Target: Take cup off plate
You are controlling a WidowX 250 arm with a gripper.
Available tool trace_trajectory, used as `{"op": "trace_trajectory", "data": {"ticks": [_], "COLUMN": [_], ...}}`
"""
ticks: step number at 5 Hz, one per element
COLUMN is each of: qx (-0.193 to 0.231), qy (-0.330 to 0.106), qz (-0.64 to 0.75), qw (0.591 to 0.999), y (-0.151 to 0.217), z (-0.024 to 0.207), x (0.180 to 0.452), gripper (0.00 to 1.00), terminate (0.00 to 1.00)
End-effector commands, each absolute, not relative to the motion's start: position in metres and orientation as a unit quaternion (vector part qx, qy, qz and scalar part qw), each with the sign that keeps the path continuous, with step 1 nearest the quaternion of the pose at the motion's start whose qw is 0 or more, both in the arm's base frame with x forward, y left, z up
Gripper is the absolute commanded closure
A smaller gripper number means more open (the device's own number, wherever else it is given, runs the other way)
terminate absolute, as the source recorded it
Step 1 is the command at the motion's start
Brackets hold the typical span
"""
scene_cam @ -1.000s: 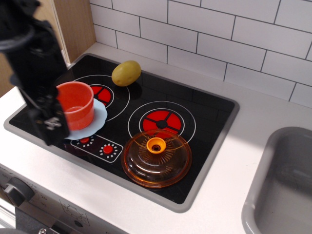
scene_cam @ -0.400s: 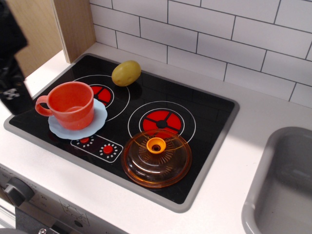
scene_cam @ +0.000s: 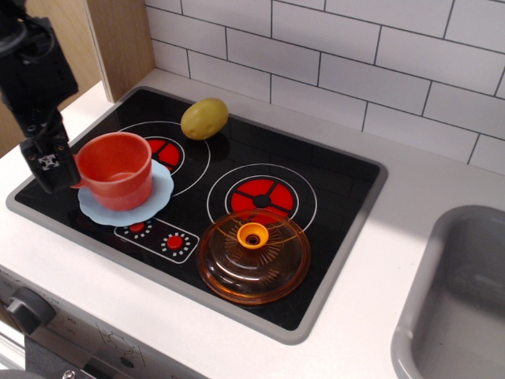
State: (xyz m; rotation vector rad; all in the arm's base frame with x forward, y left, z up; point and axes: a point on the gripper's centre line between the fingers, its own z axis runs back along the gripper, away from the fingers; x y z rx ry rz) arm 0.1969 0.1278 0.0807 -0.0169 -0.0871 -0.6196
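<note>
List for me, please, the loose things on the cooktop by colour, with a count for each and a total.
Red-orange: 1, the cup
Pale blue: 1, the plate
Yellow: 1, the potato
Transparent orange: 1, the domed lid
Total: 4

A yellow potato (scene_cam: 204, 118) sits upper left on a black stovetop (scene_cam: 339, 181); an orange transparent domed lid (scene_cam: 253, 254) rests lower centre; grey sink (scene_cam: 458, 308) at right.
</note>
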Motion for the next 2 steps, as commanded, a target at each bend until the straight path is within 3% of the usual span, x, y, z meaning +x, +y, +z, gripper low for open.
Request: {"op": "trace_trajectory", "data": {"ticks": [1, 2], "qx": [0.002, -0.008], "qy": [-0.041, -0.037], "qz": [-0.329, -0.343], "qw": [0.943, 0.939], "y": [0.1290, 0.1264], "z": [0.0770, 0.0756], "x": [0.2084, 0.2063], "gripper": [0.00, 0.00], "terminate": [0.00, 0.00]}}
